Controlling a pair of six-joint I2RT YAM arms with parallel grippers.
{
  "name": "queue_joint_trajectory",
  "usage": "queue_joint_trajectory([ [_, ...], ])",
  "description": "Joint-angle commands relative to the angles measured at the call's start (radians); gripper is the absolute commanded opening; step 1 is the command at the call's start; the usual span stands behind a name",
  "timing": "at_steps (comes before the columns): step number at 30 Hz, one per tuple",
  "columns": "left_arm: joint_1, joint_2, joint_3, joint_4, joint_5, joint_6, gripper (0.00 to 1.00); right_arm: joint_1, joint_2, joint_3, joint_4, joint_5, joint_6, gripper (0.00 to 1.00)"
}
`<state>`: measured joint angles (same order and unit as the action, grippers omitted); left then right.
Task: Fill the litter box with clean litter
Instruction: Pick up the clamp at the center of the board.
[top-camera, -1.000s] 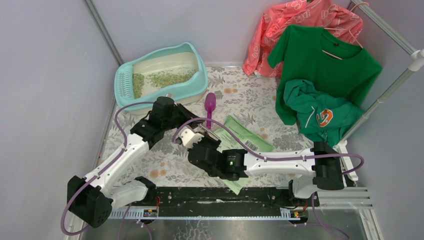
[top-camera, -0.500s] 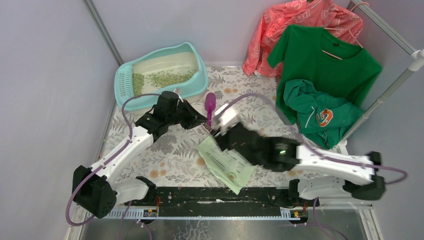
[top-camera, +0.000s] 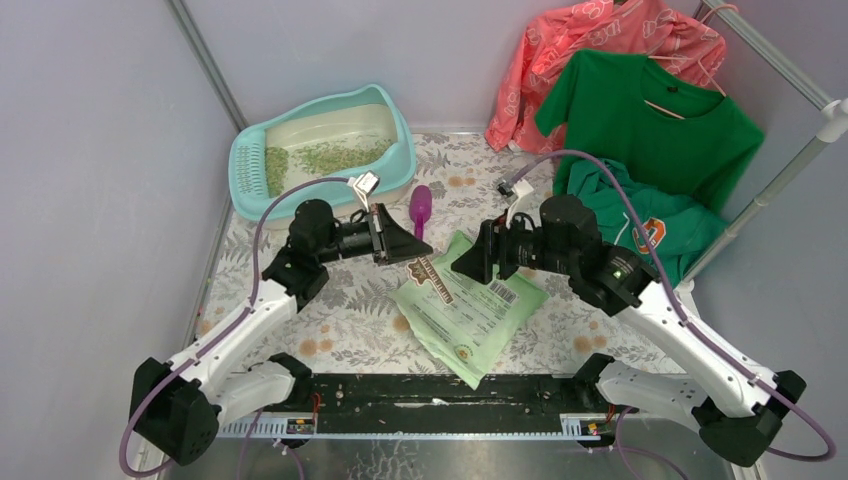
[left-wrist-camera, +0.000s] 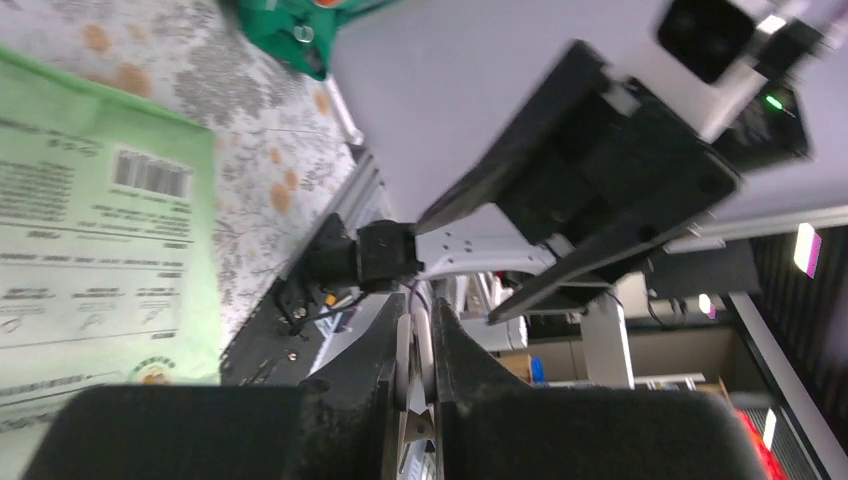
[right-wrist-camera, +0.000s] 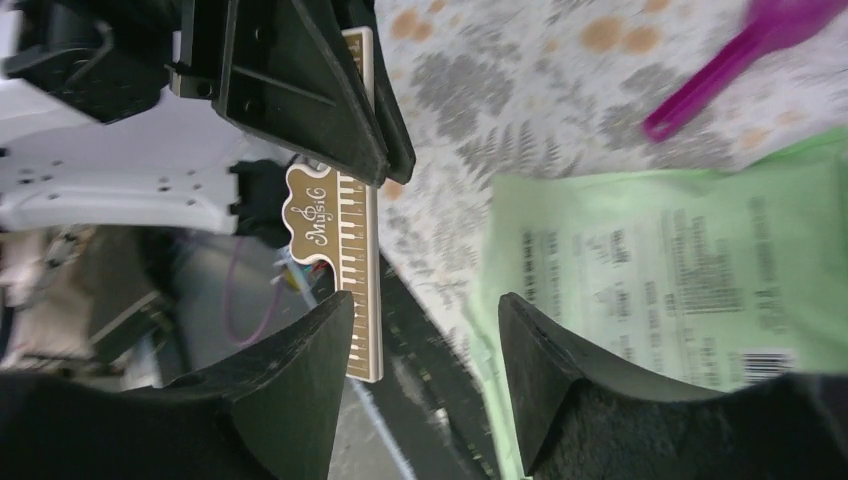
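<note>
The turquoise-rimmed litter box (top-camera: 402, 160) stands at the back left, with a thin spread of pale-green clean litter (top-camera: 335, 156) in its cream basin. My left gripper (top-camera: 410, 250) hangs right of the box, above the table, shut on a brown ruler-shaped strip (top-camera: 432, 272) printed "Music". In the left wrist view the jaws (left-wrist-camera: 418, 312) pinch its thin pale edge. My right gripper (top-camera: 464, 268) faces it from the right and stands open and empty. In the right wrist view the strip (right-wrist-camera: 358, 280) hangs from the left gripper (right-wrist-camera: 385, 165), just beyond my right gripper (right-wrist-camera: 425, 330).
A light green printed bag (top-camera: 470, 315) lies flat on the patterned cloth between the arms. A purple scoop (top-camera: 420, 210) lies beside the litter box. Green and coral clothes (top-camera: 640, 120) hang on a rack at the back right.
My right gripper opened and its arm swung back to the right. The green bag stayed flat on the table. My left gripper turned rightward, keeping hold of the brown strip.
</note>
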<state>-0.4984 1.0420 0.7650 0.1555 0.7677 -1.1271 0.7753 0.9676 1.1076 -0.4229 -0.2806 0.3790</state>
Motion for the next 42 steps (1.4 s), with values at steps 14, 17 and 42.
queue_joint_trajectory([
  [14, -0.029, 0.087, -0.160, 0.838, 0.139, -0.342, 0.02, -0.049, 0.027, -0.129, 0.341, -0.441, 0.248, 0.57],
  [17, -0.037, 0.101, -0.160, 0.853, 0.135, -0.349, 0.02, -0.050, 0.032, -0.142, 0.376, -0.449, 0.266, 0.53],
  [42, 0.008, 0.103, -0.007, 0.512, 0.062, -0.170, 0.67, -0.054, 0.052, -0.216, 0.489, -0.454, 0.334, 0.05],
])
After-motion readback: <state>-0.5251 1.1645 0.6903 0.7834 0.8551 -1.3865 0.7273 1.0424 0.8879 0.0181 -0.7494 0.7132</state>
